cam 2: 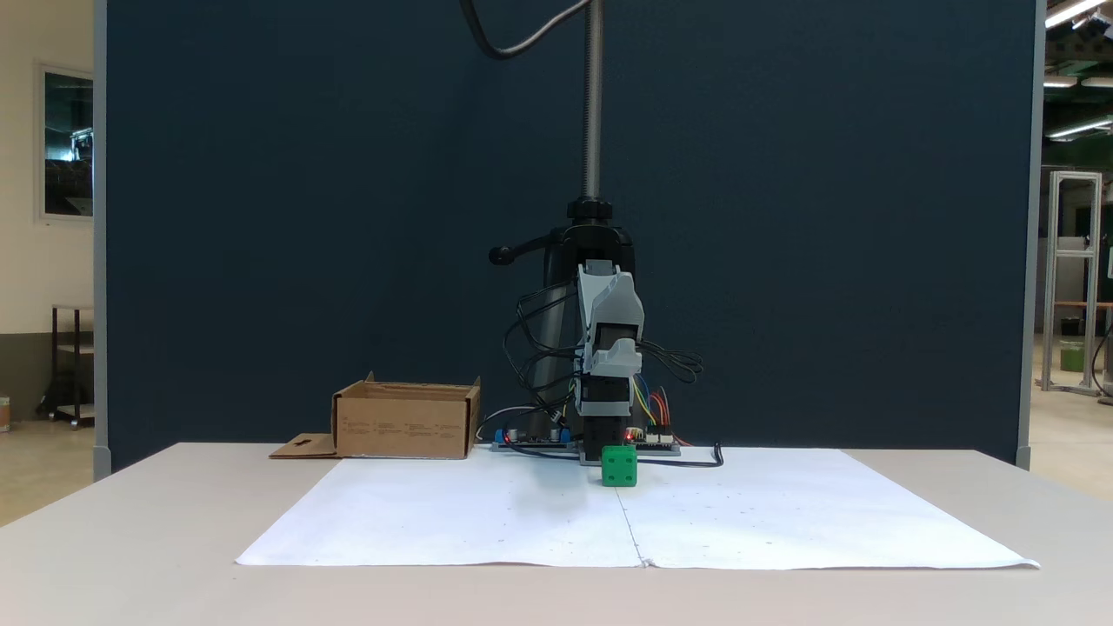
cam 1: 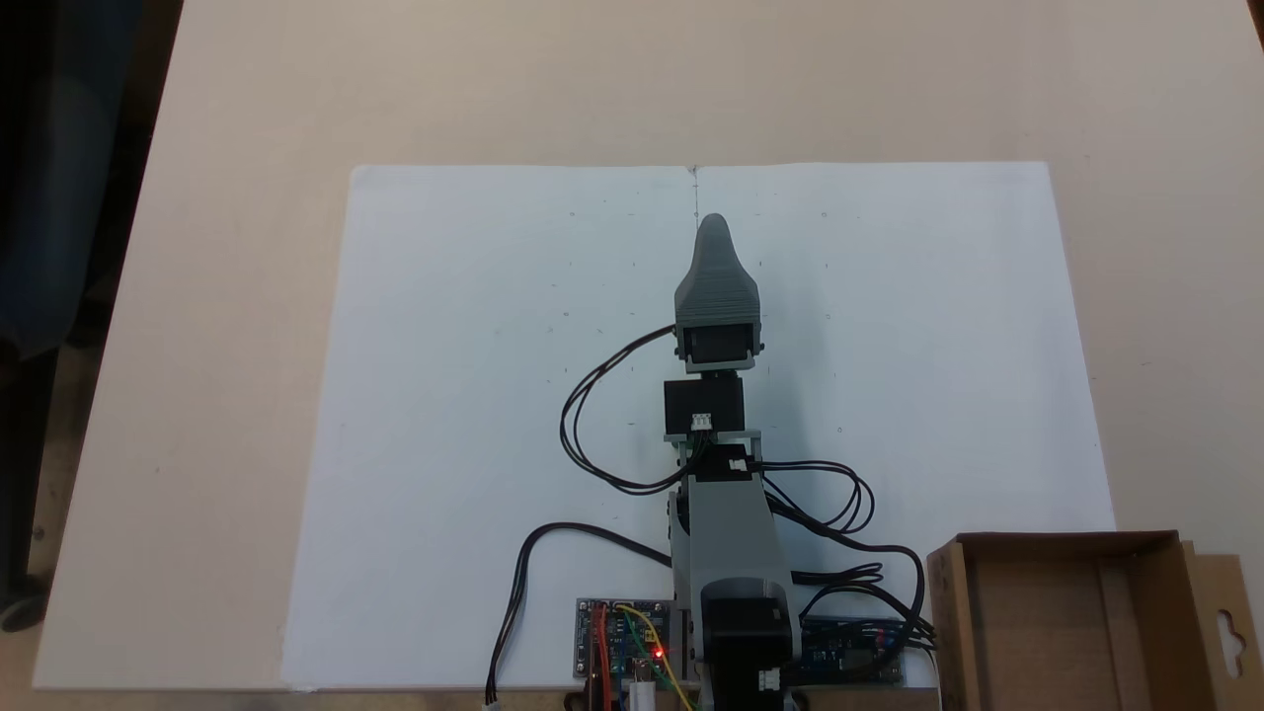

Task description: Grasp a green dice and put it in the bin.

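- Fixed view from the front: green dice (cam 2: 619, 465) sits on white paper (cam 2: 487, 513), below the gripper (cam 2: 611, 358) (jaw state unclear).
- Bin (cam 1: 1071, 617) stands well apart.

Even, soft indoor light; sharp, faint shadows.

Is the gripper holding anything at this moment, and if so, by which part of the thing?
No, it holds nothing. In a fixed view the green dice sits on the white paper below the raised gripper.
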